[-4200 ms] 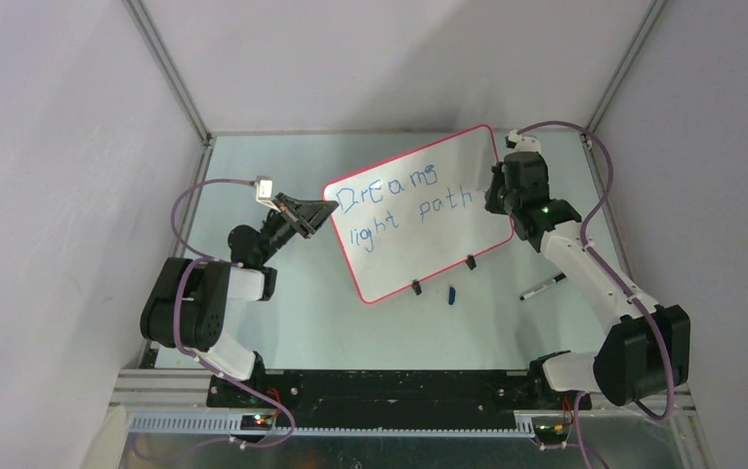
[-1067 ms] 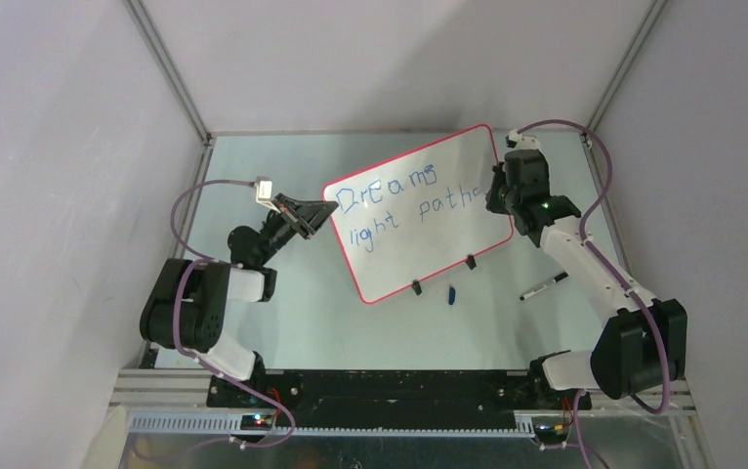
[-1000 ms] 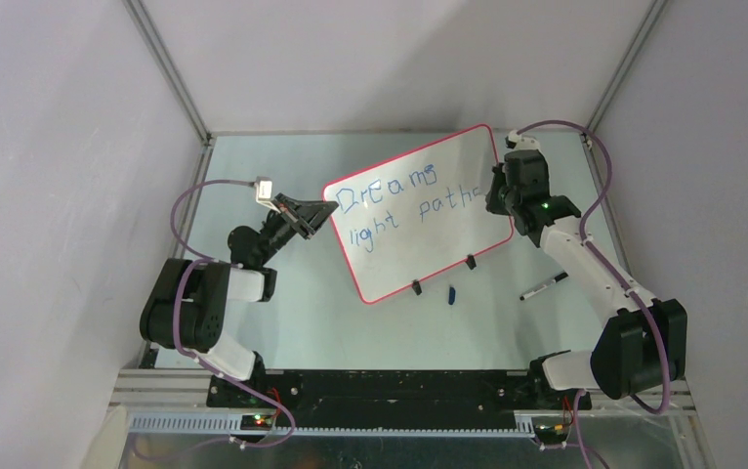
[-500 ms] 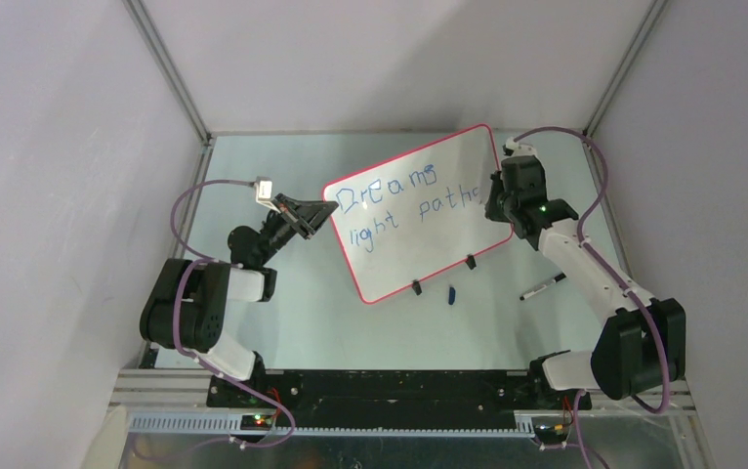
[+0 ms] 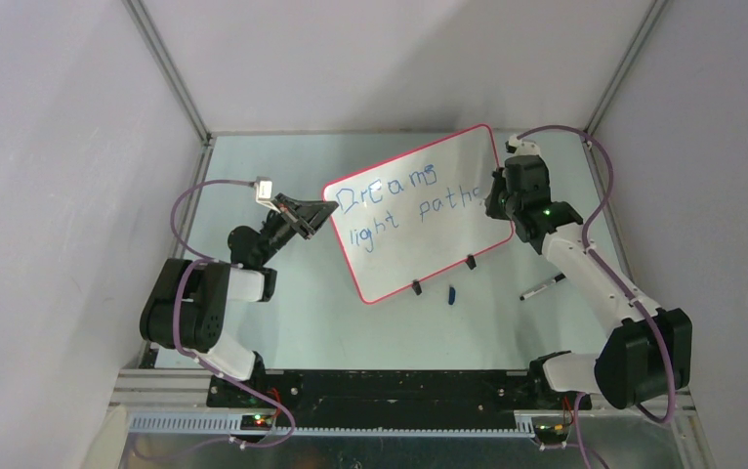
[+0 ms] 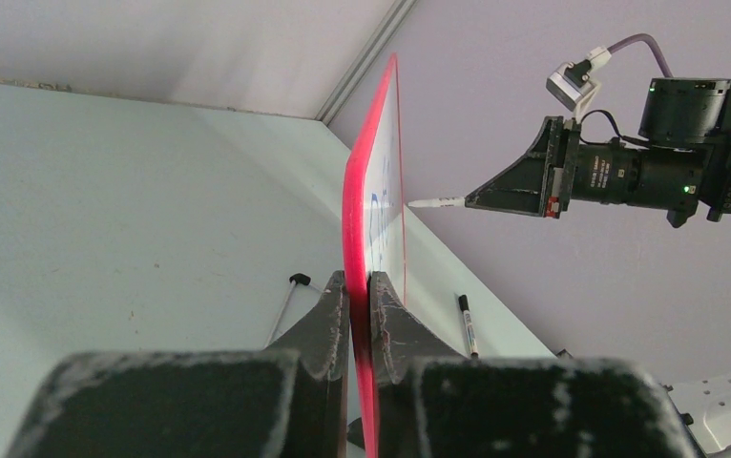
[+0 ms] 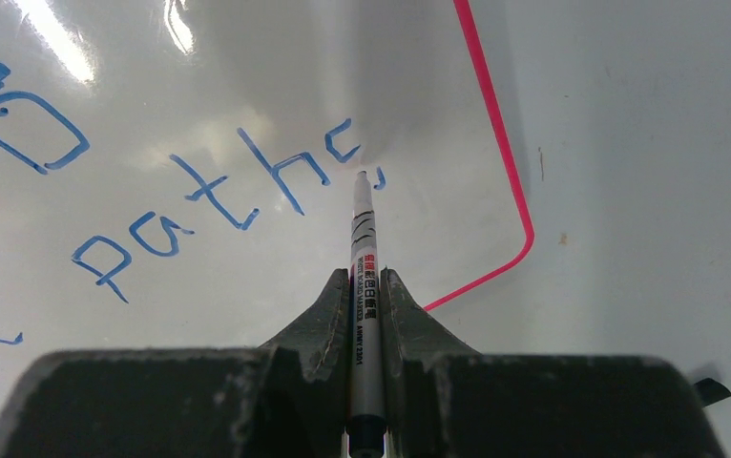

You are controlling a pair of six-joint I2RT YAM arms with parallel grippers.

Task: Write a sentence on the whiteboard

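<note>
Top view, bottom of frame: two arm bases side by side at the near edge of the table [image 5: 282, 322].

Left arm: folded low in the lower left, forearm reaching up and right. The left gripper [image 5: 329, 210] meets the left edge of the whiteboard [image 5: 419, 234]. Wrist view shows its jaws closed to a narrow slot, pinching the red-pink rim [image 6: 357, 219] between them.

Right arm: rises from the lower right, with a long forearm angled up and left and the wrist bent towards the board's right edge. The right gripper [image 5: 495, 200] is clamped on one marker [image 7: 364, 248], barrel along the jaws and tip forward. The tip is at the board face just beside the last stroke; contact cannot be confirmed.

Loose items on the table below the board, centre-right of the top view:
- One blue cap [image 5: 451, 293].
- One spare black marker [image 5: 543, 286] to the cap's right, lying apart from the board.

Board: one, standing on its lower edge, tilted in the frame, with two black clip feet [image 5: 416, 287] on that edge. It fills the centre of the top view.

Writing: the sentence [image 5: 399, 200] is in blue, in two lines.
- Upper line reads "Dreams".
- Lower line reads "light path", then a hooked stroke and a small tick at the marker tip [image 7: 357, 148].

Held marker's barrel: a red label block and fine black print, too small to read.
</note>
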